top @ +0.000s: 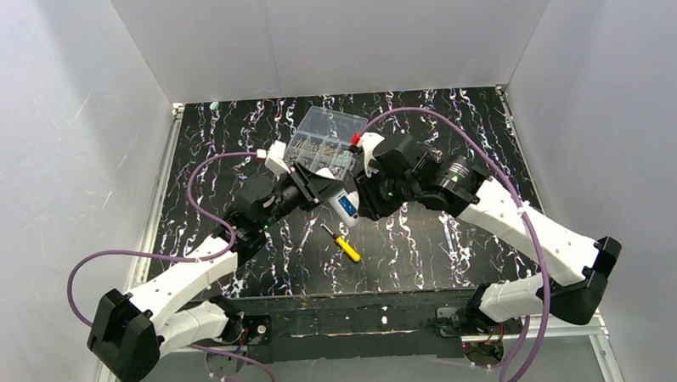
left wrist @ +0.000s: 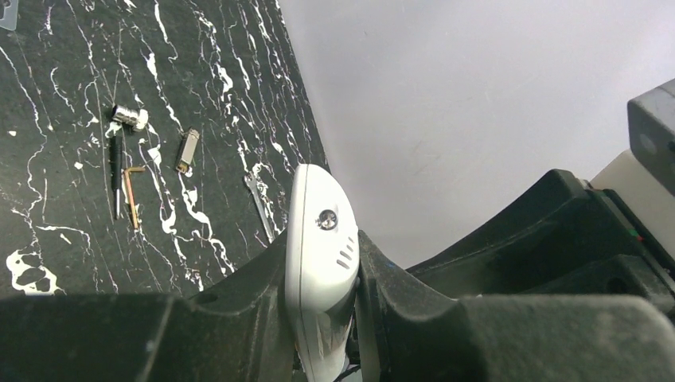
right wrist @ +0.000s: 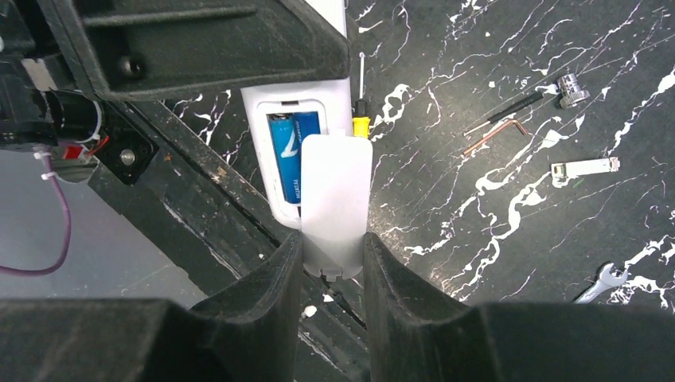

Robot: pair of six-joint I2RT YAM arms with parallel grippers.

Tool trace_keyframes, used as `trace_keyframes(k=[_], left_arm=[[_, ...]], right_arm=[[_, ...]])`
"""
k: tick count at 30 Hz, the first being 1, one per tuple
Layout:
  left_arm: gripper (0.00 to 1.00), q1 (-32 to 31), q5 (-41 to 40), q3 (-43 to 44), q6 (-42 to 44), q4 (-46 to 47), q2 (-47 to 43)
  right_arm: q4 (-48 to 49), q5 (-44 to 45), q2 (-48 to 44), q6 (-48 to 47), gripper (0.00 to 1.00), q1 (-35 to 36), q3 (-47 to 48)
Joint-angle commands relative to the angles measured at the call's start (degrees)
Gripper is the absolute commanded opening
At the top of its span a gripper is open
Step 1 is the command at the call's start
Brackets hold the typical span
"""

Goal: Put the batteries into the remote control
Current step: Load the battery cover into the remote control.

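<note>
My left gripper (left wrist: 322,274) is shut on the remote control (left wrist: 318,239), a slim white bar held above the table with its rounded end sticking out past the fingers. In the right wrist view the remote control (right wrist: 259,115) shows its open compartment with two blue batteries (right wrist: 288,151) lying side by side inside. My right gripper (right wrist: 333,248) is shut on the small white cover piece (right wrist: 336,191), which lies over the lower right part of that compartment. From above, both grippers meet at the remote control (top: 346,206) over the table's middle.
A yellow-handled screwdriver (top: 343,243) lies just in front of the grippers. A clear compartment box (top: 325,140) stands behind them. Small tools lie scattered on the black marbled table: a socket (right wrist: 571,86), a hex key (right wrist: 497,135), a metal clip (right wrist: 583,167) and a wrench (right wrist: 602,280).
</note>
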Motion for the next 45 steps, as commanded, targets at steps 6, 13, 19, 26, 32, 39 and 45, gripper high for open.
trace_keyframes(k=[6, 13, 19, 26, 32, 39, 45], left_arm=[[0.0, 0.2, 1.9, 2.5, 0.7, 4.9, -0.7], [0.0, 0.2, 1.5, 2.9, 0.8, 4.4, -0.5], [0.0, 0.2, 1.7, 3.3, 0.9, 3.4, -0.5], [0.0, 0.2, 1.4, 3.1, 0.9, 3.3, -0.6], [0.0, 0.1, 1.8, 3.2, 0.8, 3.0, -0.6], [0.0, 0.1, 2.1, 3.3, 0.6, 3.0, -0.5], [0.0, 0.1, 2.1, 3.1, 0.5, 3.0, -0.6]], right_arm=[[-0.4, -1.5, 0.7, 0.5, 0.25, 0.1, 4.8], [-1.0, -1.7, 1.9, 1.4, 0.24, 0.1, 6.1], [-0.2, -1.7, 2.5, 1.6, 0.24, 0.1, 6.0], [0.0, -4.3, 3.9, 1.7, 0.24, 0.1, 6.5], [0.6, -4.6, 4.3, 1.8, 0.23, 0.2, 6.6], [0.6, -3.7, 5.1, 1.5, 0.23, 0.2, 6.7], [0.4, -3.7, 6.4, 1.1, 0.23, 0.3, 7.6]])
